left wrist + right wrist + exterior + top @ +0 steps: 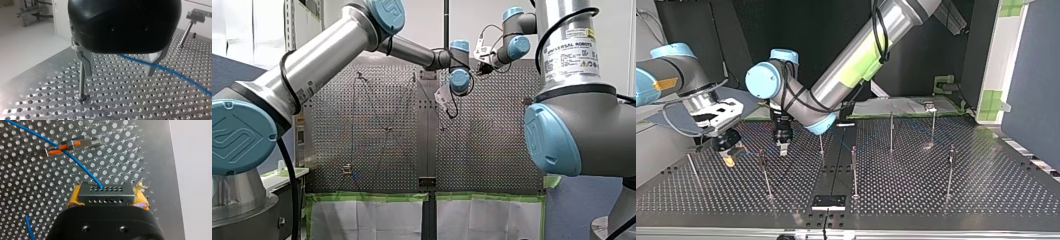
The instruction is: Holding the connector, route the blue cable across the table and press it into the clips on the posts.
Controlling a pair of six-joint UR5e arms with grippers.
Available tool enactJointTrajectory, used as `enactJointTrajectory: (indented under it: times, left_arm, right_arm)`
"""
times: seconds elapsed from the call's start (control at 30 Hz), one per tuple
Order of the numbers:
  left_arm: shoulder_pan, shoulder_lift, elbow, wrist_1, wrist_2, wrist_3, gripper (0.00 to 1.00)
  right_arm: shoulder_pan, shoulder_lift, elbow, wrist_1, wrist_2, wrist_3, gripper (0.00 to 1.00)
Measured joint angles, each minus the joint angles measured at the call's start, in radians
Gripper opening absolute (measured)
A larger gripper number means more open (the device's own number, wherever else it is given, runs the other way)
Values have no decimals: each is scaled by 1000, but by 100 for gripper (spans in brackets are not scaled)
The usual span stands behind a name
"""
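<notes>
Two arms (861, 55), one blue cable (75, 160), one connector (105, 193) and, as best I can count, seven posts (854, 170).

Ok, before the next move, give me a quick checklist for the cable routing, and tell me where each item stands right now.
1. Connector clamped between the yellow pads of my right gripper: ok.
2. Blue cable runs out of the connector with no kink: ok.
3. Cable pressed into the orange and metal clip: cannot tell; it crosses the clip, but whether it is seated does not show.
4. My left gripper open and not gripping the cable: ok.
5. Post apart from the left gripper's finger: cannot tell; it stands right beside the finger.
</notes>
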Motion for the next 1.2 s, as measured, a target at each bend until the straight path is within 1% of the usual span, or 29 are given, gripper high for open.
enactJointTrajectory:
  times: [0.1, 0.17, 0.37, 0.5, 0.67, 0.8, 0.93, 1.2]
  left_arm:
    - [-3, 16, -12, -20, -14, -21, 100]
    - [-4, 33, -28, -25, -12, -24, 100]
    - [-14, 85, -80, -32, 28, -16, 100]
    - [-21, 119, -114, -12, 51, -12, 100]
    - [-20, 163, -158, 29, 54, 10, 100]
    - [-14, 198, -193, 33, 33, 42, 100]
    - [-7, 232, -227, 8, 2, 76, 100]
    - [-21, 292, -287, -45, -57, 124, 100]
  right_arm:
    - [0, 0, 0, 0, 0, 0, 0]
    - [0, 0, 0, 0, 0, 0, 0]
    - [0, 0, 0, 0, 0, 0, 0]
    - [0, 0, 0, 0, 0, 0, 0]
    - [0, 0, 0, 0, 0, 0, 0]
    - [0, 0, 0, 0, 0, 0, 0]
    - [0, 0, 0, 0, 0, 0, 0]
    - [0, 0, 0, 0, 0, 0, 0]
